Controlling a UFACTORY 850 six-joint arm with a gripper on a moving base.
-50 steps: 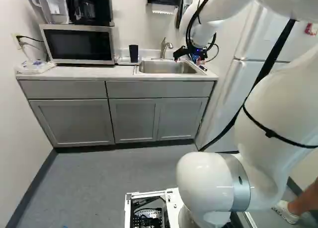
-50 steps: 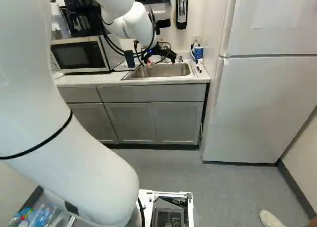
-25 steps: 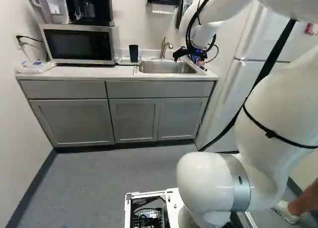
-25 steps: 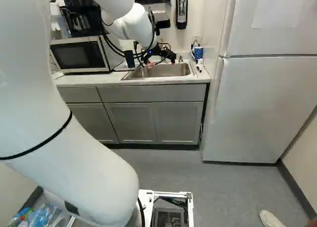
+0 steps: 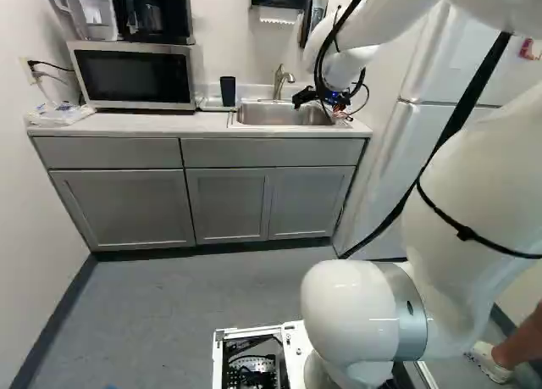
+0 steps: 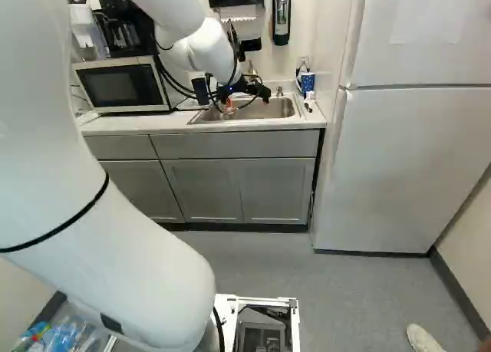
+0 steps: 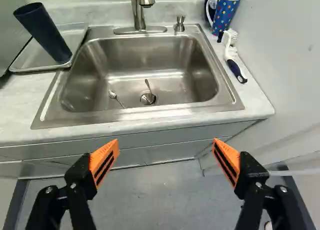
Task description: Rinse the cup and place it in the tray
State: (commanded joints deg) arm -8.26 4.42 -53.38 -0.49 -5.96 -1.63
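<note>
1. Arm [image 5: 474,169]: rose from its lowest joint [image 5: 347,308] and reached forward, bent along its length.
2. Wrist [image 6: 211,49]: was held out ahead of the base; black cables [image 5: 321,63] looped beside it.
3. Pincer [image 6: 248,100]: pointed ahead and downward.
4. Fingers [image 7: 79,177]: stood wide apart, tips angled inward, orange pads [image 7: 104,162] facing each other across the gap.

**White Arm [image 5: 351,308] Before a Counter [image 5: 152,124]**

A microwave [image 5: 135,75] sits upper left; a dark cup [image 5: 228,91] stands between it and the sink [image 5: 284,114], top centre; grey cabinets [image 5: 123,207] run below; the arm fills the right.
</note>
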